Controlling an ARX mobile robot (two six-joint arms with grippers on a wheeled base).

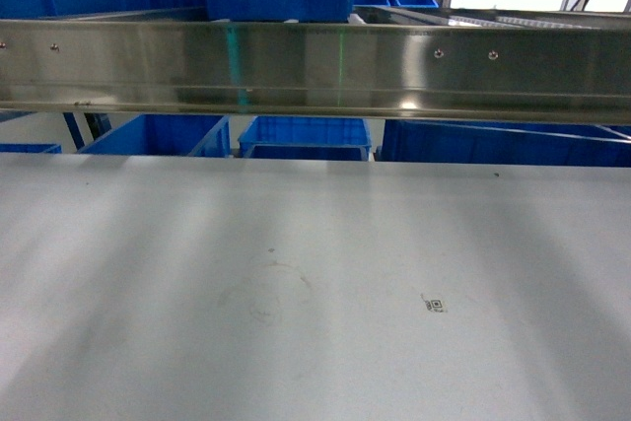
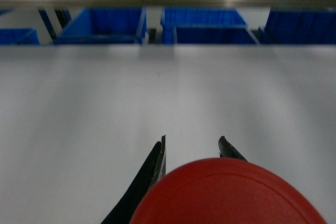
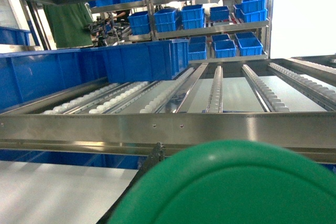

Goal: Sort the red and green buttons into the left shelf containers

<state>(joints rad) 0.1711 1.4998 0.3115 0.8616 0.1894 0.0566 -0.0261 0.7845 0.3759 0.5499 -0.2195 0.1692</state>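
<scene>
Carry step: left claw (image 2: 191, 148) holds the red button (image 2: 226, 195) over the table (image 1: 315, 283), right claw, unseen, seemingly holds the green button (image 3: 231, 184) facing the shelf; next, reach the totes (image 3: 144, 61).

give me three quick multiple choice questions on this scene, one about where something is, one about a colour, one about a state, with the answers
1. Where do the blue totes sit in the left wrist view?
A. Beyond the far edge of the grey table
B. On the table beside the gripper
C. Under the gripper

2. Which colour is the cap at the right gripper?
A. Red
B. Green
C. Yellow

3. What state is the left gripper in?
A. Wide open and bare
B. Out of view
C. Holding a red button

Answers: 1 A, the totes show past the table's far edge. 2 B, a green button fills the right wrist view. 3 C, the red cap sits between the fingertips.
</scene>
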